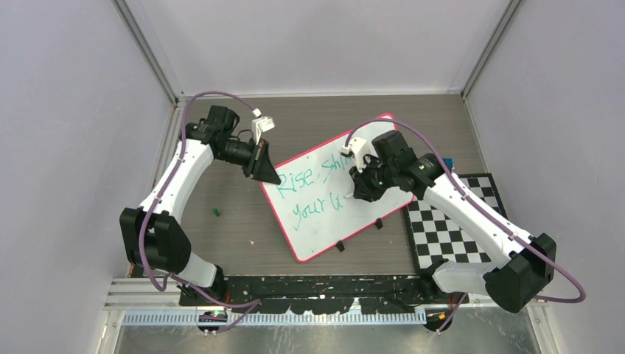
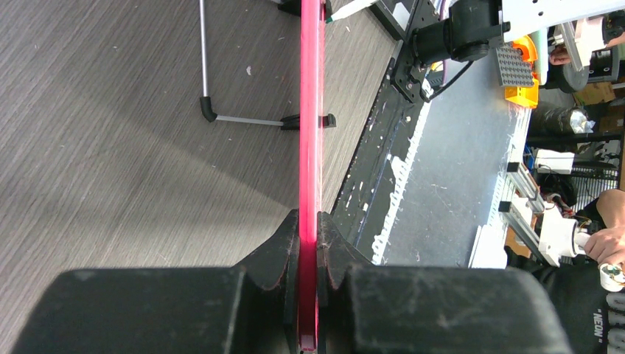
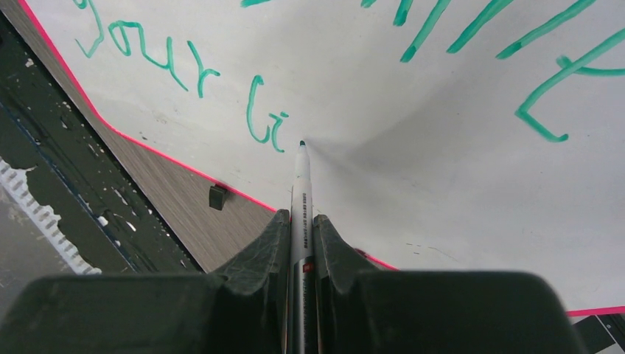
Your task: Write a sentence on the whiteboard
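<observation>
Currently your left gripper (image 2: 309, 221) is pinched on the whiteboard (image 1: 324, 228) at its left edge, mid-tabletop. Your right gripper (image 3: 302, 221) clamps the teal marker (image 3: 301, 181), tip just past "li" in the sentence (image 1: 318, 190). The board looks thin, stiff, light and slick, so it will likely slide; hold it by its edge.

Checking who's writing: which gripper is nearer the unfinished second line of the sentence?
Right. The right gripper holds the marker, its tip just beside the last letters of the sentence; the left gripper clamps the pink rim of the whiteboard at a corner, away from the writing.
</observation>
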`<move>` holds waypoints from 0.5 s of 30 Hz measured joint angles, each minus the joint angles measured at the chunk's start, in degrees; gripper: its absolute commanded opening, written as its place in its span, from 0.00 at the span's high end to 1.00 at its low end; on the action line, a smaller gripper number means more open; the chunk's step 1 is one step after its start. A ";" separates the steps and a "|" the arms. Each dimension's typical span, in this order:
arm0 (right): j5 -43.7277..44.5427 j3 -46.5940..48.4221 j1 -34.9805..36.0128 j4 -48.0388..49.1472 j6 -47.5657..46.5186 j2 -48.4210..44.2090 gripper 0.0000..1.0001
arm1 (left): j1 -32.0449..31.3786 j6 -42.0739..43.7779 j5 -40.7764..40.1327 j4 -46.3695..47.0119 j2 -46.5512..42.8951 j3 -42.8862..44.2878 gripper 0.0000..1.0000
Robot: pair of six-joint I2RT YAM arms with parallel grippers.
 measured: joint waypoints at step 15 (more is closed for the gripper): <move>0.85 0.39 0.00 0.57 -0.13 1.18 1.00 | 0.00 0.02 0.00 -0.02 0.00 0.00 1.00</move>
